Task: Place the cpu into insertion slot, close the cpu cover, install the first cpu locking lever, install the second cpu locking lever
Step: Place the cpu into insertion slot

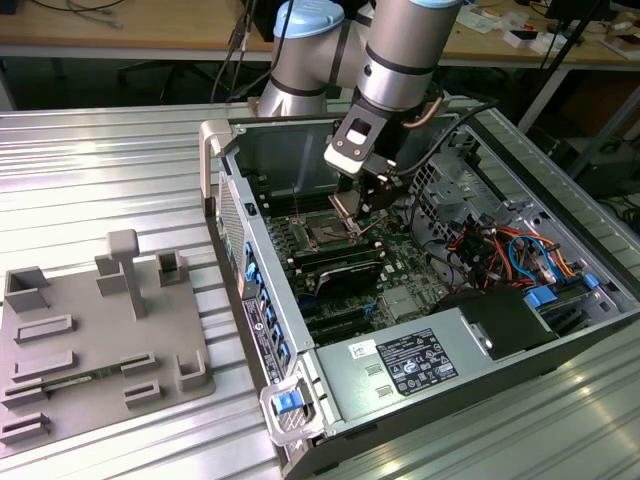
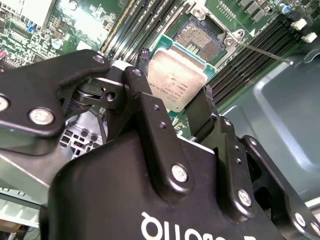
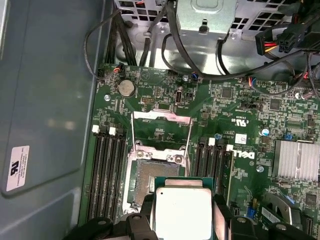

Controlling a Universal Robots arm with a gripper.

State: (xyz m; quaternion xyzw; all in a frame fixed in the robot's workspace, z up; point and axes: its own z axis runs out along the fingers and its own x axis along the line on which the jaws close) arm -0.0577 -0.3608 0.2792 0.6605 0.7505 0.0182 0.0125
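Black jaws clamp the flat silvery square cpu (image 2: 176, 80) near the insertion slot (image 2: 202, 40).

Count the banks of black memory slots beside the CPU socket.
2. In the first wrist view, one memory bank lies along one side of the insertion slot, the other bank along the opposite side. The tool, gripping the cpu, may hide more.

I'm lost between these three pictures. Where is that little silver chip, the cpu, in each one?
Exterior view: at the tip of the gripper, above the open computer case; too small to make out.
Second wrist view: the cpu is clamped between the black fingers.
First wrist view: the cpu is held just short of the socket.
Shared landmark: the insertion slot, open and empty.
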